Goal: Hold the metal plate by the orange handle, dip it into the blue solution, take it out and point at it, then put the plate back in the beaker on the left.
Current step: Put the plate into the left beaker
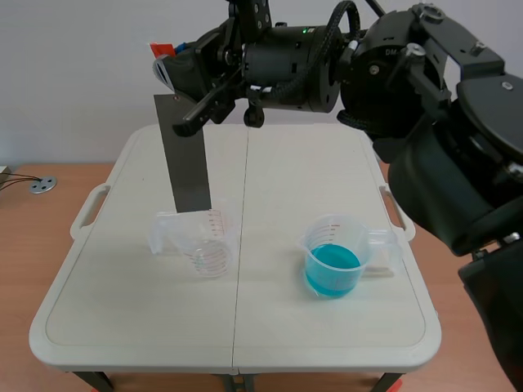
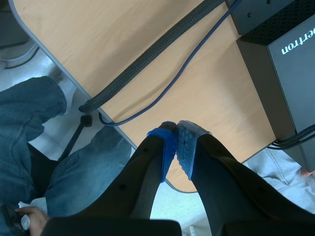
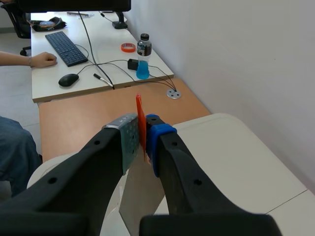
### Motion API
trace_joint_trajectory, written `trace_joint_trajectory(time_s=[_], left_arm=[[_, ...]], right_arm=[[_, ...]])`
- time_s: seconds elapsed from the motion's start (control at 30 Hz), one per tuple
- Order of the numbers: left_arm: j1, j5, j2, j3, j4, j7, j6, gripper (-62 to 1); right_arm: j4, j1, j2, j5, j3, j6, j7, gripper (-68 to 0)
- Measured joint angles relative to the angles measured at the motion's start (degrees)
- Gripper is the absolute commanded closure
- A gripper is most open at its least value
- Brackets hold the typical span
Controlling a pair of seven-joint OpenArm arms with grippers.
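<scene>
While the right gripper [image 1: 176,72] clamps its orange handle [image 1: 161,50] at upper left, the metal plate [image 1: 186,155] hangs upright, tip at the empty beaker [image 1: 204,241]. The blue solution [image 1: 332,268] sits lower right. The left gripper [image 2: 177,142] is pinched on nothing.

The right gripper [image 3: 142,133] pinches the thin orange handle [image 3: 140,114] upright between its grey pad [image 3: 129,140] and blue pad [image 3: 157,137]. The grey metal plate [image 3: 142,196] hangs below, between the fingers. Under it lies the white folding table [image 3: 231,157], with a wooden desk [image 3: 83,110] beyond that carries a round metal disc [image 3: 173,93]. Farther off, a white desk [image 3: 103,39] holds a black keyboard [image 3: 65,48], a mouse [image 3: 68,79], a bottle of blue liquid [image 3: 143,56] and an orange tape roll [image 3: 128,47]. A person's hand [image 3: 43,60] rests beside the keyboard.
</scene>
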Motion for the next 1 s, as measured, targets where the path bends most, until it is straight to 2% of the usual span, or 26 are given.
trace_joint_trajectory(time_s=[0.4,0.77,1.0], left_arm=[[-0.02,0.00,0.00,0.00,0.00,0.00,0.00,-1.5],[-0.02,0.00,0.00,0.00,0.00,0.00,0.00,-1.5],[-0.02,0.00,0.00,0.00,0.00,0.00,0.00,-1.5]], right_arm=[[-3.10,0.00,-0.94,-1.53,0.00,0.00,0.15,-1.3],[-9.94,0.00,-0.96,-1.55,-2.49,-0.02,3.58,-1.3],[-15.56,0.00,-0.96,-1.55,-2.56,-0.02,7.78,-1.3]])
